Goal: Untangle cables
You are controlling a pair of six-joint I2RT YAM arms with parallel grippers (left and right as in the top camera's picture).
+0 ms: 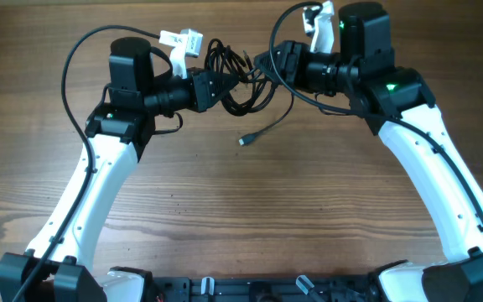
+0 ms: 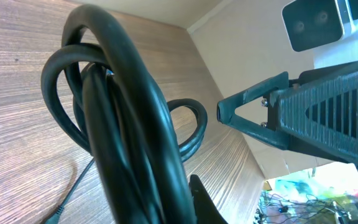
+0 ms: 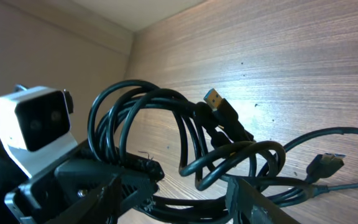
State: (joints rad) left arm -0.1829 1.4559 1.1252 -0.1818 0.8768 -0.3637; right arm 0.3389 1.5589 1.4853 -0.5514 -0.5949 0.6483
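Cables [image 1: 240,101]: thin black cords in one tangled bundle of loops, at the far middle of the table [image 1: 250,218], between the two arms. One cord trails out of the bundle toward the near side and ends in a small plug [image 1: 243,140] lying on the wood, apart from the loops. The right wrist view shows a blue-tongued USB plug [image 3: 215,99] sticking up from the bundle.

Left gripper [image 1: 215,88]: jaws together, clamped on the bundle's left side; loops fill its wrist view.

Right gripper [image 1: 267,63]: at the bundle's upper right edge, loops lying across one finger [image 3: 247,199]. It is partly open, not gripping.

White wrist camera [image 1: 183,40] sits just left of the bundle.
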